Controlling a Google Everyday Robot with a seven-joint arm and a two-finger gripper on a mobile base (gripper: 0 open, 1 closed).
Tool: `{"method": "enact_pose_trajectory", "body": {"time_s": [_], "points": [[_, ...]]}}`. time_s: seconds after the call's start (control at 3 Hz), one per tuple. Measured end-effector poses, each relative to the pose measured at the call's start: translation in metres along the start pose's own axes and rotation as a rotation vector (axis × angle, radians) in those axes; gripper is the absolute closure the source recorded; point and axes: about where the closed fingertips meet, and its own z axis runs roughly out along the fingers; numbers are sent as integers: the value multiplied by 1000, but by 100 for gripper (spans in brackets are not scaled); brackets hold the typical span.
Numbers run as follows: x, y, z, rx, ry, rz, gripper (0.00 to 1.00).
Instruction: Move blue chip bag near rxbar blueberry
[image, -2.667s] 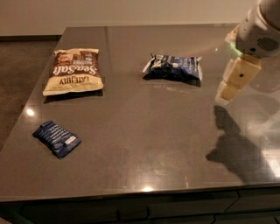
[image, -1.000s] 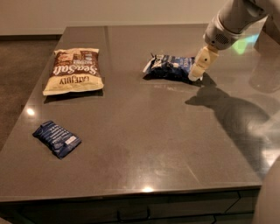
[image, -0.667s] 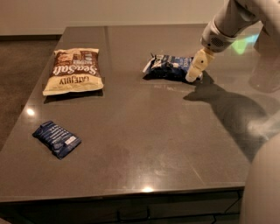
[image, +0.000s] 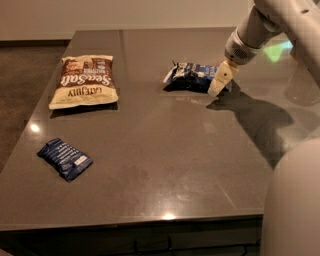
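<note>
Dark blue and crinkly, the blue chip bag (image: 192, 77) lies toward the far right of the grey table (image: 165, 165). The gripper (image: 217, 85) sits low at the bag's right end, touching it or just beside it; whether it is open or closed cannot be told from this view. The rxbar blueberry (image: 65, 159) lies well apart, near the front left corner, so the bag has a long diagonal trip ahead. The main risk is probably a poor hold: a grip on only the thin crimped edge may let the slick, puffy bag slide out midway, or a low approach may just shove it sideways. The Sea Salt bag (image: 84, 81) at the far left lies just off that route and may be clipped. At the end, a careless release could land on the bar or nudge it toward the nearby table edge.
</note>
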Motion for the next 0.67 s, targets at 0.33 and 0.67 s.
{"method": "enact_pose_trajectory", "body": {"time_s": [0.33, 0.67], "points": [[-1, -3, 10, 1, 19, -1, 17], [-2, 0, 19, -15, 24, -3, 47]]}}
